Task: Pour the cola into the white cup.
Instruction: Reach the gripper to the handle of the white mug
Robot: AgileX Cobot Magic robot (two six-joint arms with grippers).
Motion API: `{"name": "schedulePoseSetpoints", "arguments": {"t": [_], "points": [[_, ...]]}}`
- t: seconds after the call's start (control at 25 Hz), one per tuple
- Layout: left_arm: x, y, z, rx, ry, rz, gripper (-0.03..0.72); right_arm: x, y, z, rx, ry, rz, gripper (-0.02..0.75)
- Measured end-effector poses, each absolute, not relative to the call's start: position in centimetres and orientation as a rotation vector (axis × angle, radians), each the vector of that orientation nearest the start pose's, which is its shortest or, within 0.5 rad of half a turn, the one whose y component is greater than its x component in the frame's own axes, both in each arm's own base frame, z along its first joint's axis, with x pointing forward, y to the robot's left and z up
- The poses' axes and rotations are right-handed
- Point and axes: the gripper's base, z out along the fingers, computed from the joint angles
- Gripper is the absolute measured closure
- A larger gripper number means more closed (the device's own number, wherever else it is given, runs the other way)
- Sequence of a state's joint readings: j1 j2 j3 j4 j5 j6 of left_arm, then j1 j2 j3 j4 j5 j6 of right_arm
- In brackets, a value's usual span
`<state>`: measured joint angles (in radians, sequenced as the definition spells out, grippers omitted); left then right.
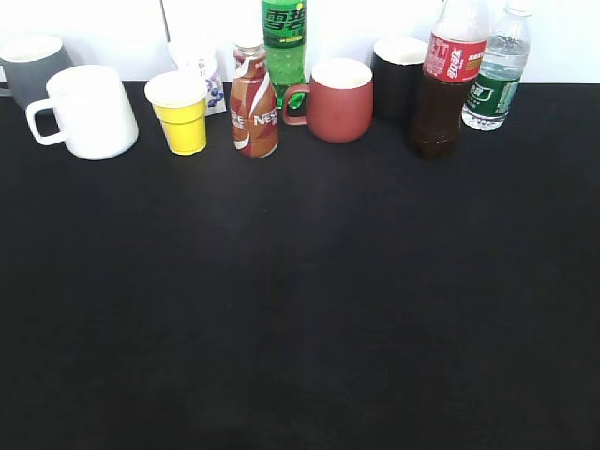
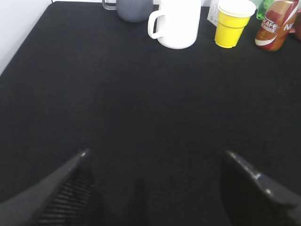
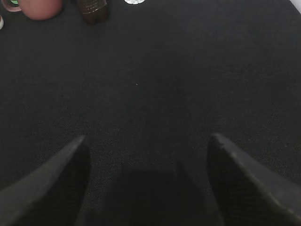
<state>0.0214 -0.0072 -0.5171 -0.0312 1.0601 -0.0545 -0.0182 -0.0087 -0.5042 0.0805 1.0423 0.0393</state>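
Both of my claws hang over bare black tabletop with nothing between their fingers: my left claw is spread wide apart at the bottom of its wrist view, and my right claw is spread just as wide in its own. The cola stands upright at the upper right of the exterior frame, its dark base also showing at the top left of the right wrist view. It is crowded there: a black mug sits just behind and to its left, a clear water bottle with a green label stands just to its right, and a red mug stands a little further left. The white cup is far across the row at the upper left, handle pointing left, and it shows at the top centre of the left wrist view. A grey mug sits just behind it, and a yellow cup stands beside it on the right. Between the two task things, along the back row, stand the Nescafe bottle, a green soda bottle and a small white carton.
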Motion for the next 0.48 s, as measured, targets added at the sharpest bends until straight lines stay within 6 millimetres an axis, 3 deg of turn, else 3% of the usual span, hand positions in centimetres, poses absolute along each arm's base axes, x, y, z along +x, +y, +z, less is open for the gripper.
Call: {"name": "schedulePoseSetpoints", "arguments": {"t": [0.24, 0.32, 0.4, 0.48], "points": [[-0.8, -0.3, 28.2, -0.075, 2.018, -0.058, 0.062, -0.6, 0.7, 28.0, 0.054, 2.011, 0.11, 0.151], [-0.8, -0.3, 28.2, -0.075, 2.016, -0.062, 0.1, -0.6, 0.7, 28.0, 0.054, 2.011, 0.11, 0.151], [-0.6, -0.3, 29.7, -0.071, 1.877, -0.068, 0.169, -0.6, 0.7, 28.0, 0.054, 2.011, 0.11, 0.151], [1.1, 0.0, 31.5, -0.063, 1.609, -0.033, 0.19, -0.6, 0.7, 28.0, 0.054, 2.011, 0.11, 0.152]]}}
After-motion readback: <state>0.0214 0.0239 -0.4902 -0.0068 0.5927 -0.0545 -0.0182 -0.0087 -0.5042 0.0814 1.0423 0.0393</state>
